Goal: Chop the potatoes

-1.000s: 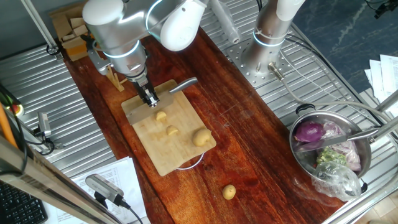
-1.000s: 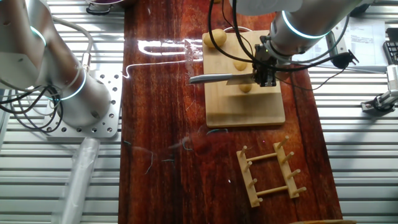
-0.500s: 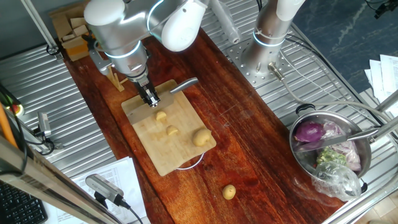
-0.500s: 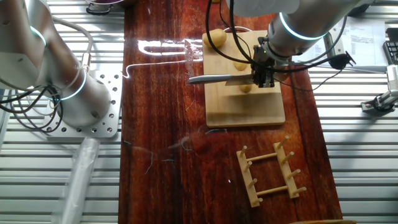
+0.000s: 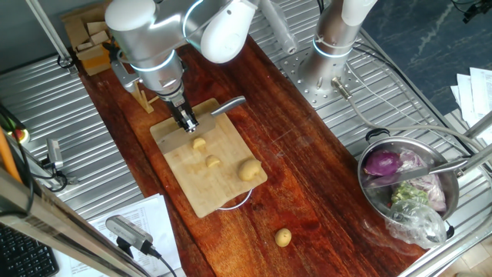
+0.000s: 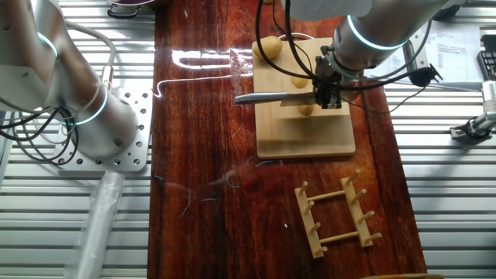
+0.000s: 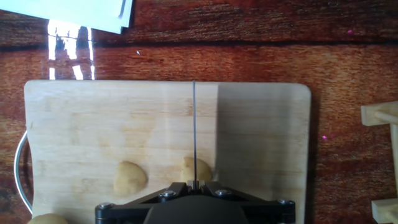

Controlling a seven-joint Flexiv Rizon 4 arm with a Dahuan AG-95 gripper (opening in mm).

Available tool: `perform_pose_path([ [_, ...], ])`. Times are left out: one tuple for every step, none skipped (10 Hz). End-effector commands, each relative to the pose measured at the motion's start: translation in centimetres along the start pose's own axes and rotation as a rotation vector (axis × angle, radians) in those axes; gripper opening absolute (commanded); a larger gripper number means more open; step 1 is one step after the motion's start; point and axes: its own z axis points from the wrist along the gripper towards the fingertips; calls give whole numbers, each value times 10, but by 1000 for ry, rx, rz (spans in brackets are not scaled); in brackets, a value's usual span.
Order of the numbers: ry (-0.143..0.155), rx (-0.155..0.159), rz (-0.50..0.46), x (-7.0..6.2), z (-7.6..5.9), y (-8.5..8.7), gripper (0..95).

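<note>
My gripper (image 5: 186, 123) is shut on a knife (image 6: 263, 98), held over the wooden cutting board (image 5: 201, 188). In the hand view the blade (image 7: 194, 127) shows edge-on as a thin line, right above a small pale potato (image 7: 189, 168). A second small potato (image 7: 129, 178) lies to its left, and a larger one (image 7: 46, 218) sits at the board's corner. In one fixed view the three potatoes (image 5: 199, 144) (image 5: 212, 161) (image 5: 248, 169) lie in a row on the board. Another potato (image 5: 283, 237) lies on the table off the board.
A steel pot (image 5: 369, 201) with a purple onion (image 5: 382, 163) and scraps stands at the right. A wooden rack (image 6: 337, 213) lies beside the board. A second arm's base (image 5: 329, 48) stands at the back, and papers (image 5: 142, 215) lie at the front.
The gripper with the knife has stayed still over the board. The potatoes have not moved.
</note>
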Motion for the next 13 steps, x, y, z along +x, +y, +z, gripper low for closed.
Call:
perform_pose_path([
  [-1, 0, 2, 0, 0, 1, 0],
  [-2, 1, 1, 1, 0, 1, 0],
  [-3, 1, -1, 1, 0, 1, 0],
  [-4, 1, -2, 1, 1, 1, 0],
  [-7, 1, -4, 0, 2, 0, 0],
  [-9, 2, -6, 0, 3, 0, 0],
  [-10, 2, -7, 0, 3, 0, 0],
  [-11, 2, -8, 0, 3, 0, 0],
  [-11, 3, -9, 0, 3, 0, 0],
  [-13, 4, -8, 0, 4, 0, 0],
  [-15, 5, -8, -1, 6, 0, 0],
  [-14, 5, -6, -1, 5, 0, 0],
  [-15, 5, -4, -1, 6, 0, 0],
])
